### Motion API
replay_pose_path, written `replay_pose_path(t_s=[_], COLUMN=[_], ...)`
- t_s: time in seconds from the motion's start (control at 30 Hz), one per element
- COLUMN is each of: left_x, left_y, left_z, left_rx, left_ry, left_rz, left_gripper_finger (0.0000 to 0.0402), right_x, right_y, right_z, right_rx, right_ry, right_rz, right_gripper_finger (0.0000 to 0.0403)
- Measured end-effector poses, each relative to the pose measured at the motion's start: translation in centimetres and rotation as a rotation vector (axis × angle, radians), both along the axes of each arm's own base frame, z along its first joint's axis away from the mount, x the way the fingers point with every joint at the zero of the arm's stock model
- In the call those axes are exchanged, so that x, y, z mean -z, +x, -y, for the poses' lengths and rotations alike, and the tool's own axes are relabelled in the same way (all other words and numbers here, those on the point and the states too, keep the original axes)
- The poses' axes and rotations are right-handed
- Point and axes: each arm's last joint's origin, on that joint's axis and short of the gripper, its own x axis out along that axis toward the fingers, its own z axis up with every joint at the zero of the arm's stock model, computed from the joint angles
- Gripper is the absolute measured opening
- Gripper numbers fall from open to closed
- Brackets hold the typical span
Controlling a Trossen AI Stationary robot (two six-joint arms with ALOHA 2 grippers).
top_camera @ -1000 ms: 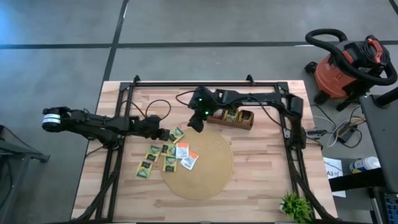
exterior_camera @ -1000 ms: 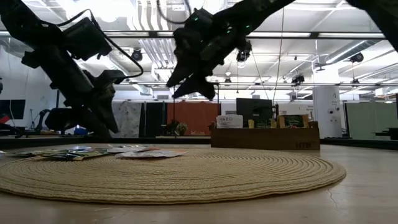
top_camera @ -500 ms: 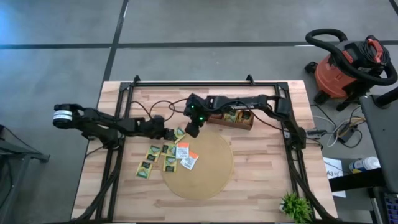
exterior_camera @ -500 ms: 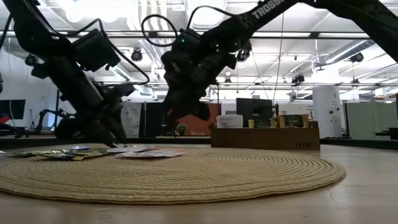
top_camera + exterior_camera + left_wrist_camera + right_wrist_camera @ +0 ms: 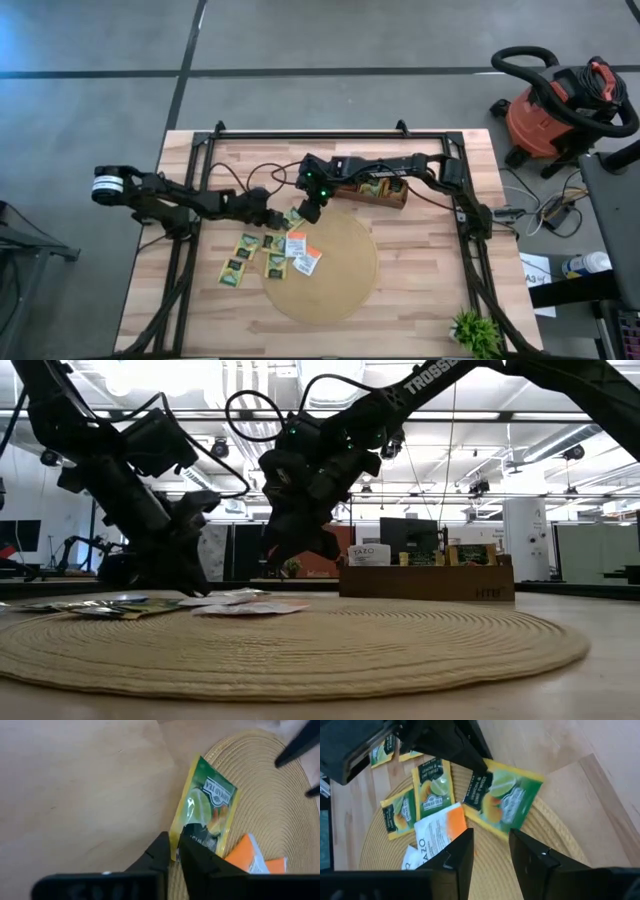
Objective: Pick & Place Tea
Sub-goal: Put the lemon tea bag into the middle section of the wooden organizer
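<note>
- Wood table [image 5: 420,290] w/ round mat [image 5: 335,280] at centre; box [image 5: 385,192] at far side, behind mat's far edge.
- Green-yellow sachet [image 5: 205,815] is seen lying flat, half on mat's edge, half on bare wood, at the top of the sachet cluster [image 5: 270,255]; long axis runs roughly away from the left wrist cam.
- Left gripper [image 5: 174,851] is found at the sachet's near end: fingers nearly closed, the sachet's edge seemingly pinched between them. Grip judged prob. made; lift not yet seen.
- Right gripper [image 5: 490,851] hangs just above the same sachet from the box side, fingers part-open, nothing held.
- Key relation: both grippers crowd one sachet; the left is nearer, at its end, so the lift is judged its job. Clash risk w/ right arm if both are brought in.
- Other sachets (yellow-green, white-orange) lie just beside, toward the mat's left edge.
</note>
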Motion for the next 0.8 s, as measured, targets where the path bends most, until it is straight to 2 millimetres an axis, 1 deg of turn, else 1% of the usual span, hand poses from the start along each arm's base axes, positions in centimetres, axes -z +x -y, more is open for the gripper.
replay_pose_path(t_s=[0.1, 0.3, 0.37, 0.47, 0.6, 0.7, 0.8], left_x=[-0.2, -0.6, -1.1, -2.1, -4.4, -6.9, -9.4], left_y=[0.2, 0.3, 0.4, 0.4, 0.5, 0.9, 1.5], left_z=[0.0, -0.1, -0.1, -0.1, 0.2, 0.6, 0.8], left_rx=[0.024, 0.039, 0.044, 0.076, 0.205, 0.353, 0.481], left_ry=[0.022, 0.058, 0.072, 0.111, 0.232, 0.365, 0.475], left_rz=[0.009, 0.021, 0.037, 0.042, 0.024, 0.004, -0.077], left_gripper_finger=[0.0008, 0.0001, 0.0001, 0.0001, 0.0, 0.0, 0.0], right_x=[0.0, -0.1, -0.7, -2.3, -4.8, -6.3, -7.6], right_y=[0.0, 0.0, -0.2, -0.7, -1.6, -2.2, -2.3], right_z=[0.0, 0.0, 0.0, 0.0, 0.1, 0.0, -0.6], right_rx=[0.001, -0.005, -0.027, -0.084, -0.208, -0.356, -0.465], right_ry=[-0.001, -0.006, -0.026, -0.078, -0.211, -0.331, -0.408], right_rz=[-0.001, 0.004, 0.021, 0.054, 0.079, 0.113, 0.143], right_gripper_finger=[0.012, 0.0119, 0.0117, 0.0112, 0.0109, 0.0111, 0.0116])
